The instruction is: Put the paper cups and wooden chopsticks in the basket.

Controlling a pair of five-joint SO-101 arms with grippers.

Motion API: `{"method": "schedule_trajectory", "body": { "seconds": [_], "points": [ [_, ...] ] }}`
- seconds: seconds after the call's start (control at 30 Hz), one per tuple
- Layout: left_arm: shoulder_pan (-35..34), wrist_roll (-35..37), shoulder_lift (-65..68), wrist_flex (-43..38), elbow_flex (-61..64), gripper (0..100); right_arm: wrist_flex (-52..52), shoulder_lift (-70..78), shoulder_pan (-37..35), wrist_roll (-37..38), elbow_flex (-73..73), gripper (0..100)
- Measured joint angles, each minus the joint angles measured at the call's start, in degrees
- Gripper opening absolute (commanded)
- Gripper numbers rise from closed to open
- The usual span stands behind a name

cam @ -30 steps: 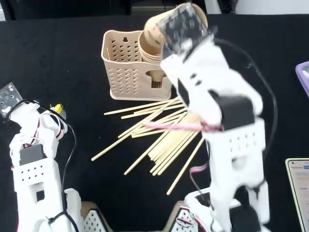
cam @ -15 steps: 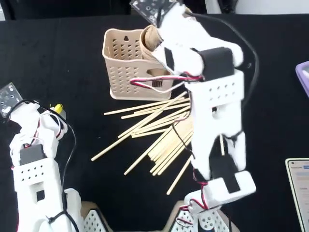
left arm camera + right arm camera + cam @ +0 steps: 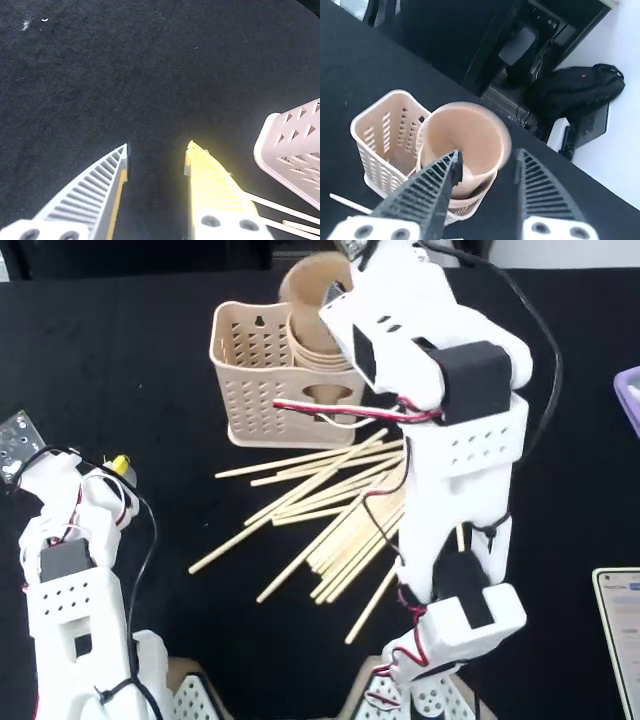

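Black surface (image 3: 120, 340) carries everything. The right arm (image 3: 470, 450) is the biggest item. It stretches from the near edge over the stick pile, and its wrist ends above the basket. The left arm (image 3: 70, 590) is folded at the near left corner, well apart from the basket.

The beige perforated basket (image 3: 255, 390) stands upright toward the far side of the surface. Wooden chopsticks (image 3: 330, 530) lie loose on the surface in a fanned pile, just in front of the basket and not inside it. Some run under the right arm. A few stick ends and a basket corner (image 3: 295, 150) show in the left wrist view.

A stack of paper cups (image 3: 310, 345) sits nested inside the basket, at the end under the right arm. The top cup (image 3: 305, 285) sits tilted on the stack and rises above the rim, mouth toward the wrist camera.

The right pincer (image 3: 487, 155) is part open just above the top cup. One finger overlaps the cup rim in that view, contact unclear. The other finger is apart from it.

The left pincer (image 3: 157, 147) is part open too, nothing between the fingers, low over bare surface near the basket.

A flat device with a screen (image 3: 620, 640) and a purple object (image 3: 630, 390) sit at the right edge. A black bag (image 3: 580, 90) lies in the room behind.
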Motion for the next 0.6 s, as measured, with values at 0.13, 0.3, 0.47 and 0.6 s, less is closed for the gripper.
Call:
{"method": "schedule_trajectory", "body": {
  "seconds": [0.13,0.3,0.47,0.6],
  "points": [
    [0.0,0.0,0.0,0.0,0.0,19,0.0,0.0,-0.09,-0.79,0.0,13.6],
    [0.0,0.0,0.0,0.0,0.0,19,-0.97,1.93,-0.09,-5.54,1.49,1.2],
    [0.0,0.0,0.0,0.0,0.0,19,-4.13,3.25,-0.09,-9.76,4.48,1.1],
    [0.0,0.0,0.0,0.0,0.0,19,-7.3,2.46,-0.97,-10.37,5.89,1.1]
  ]
}}
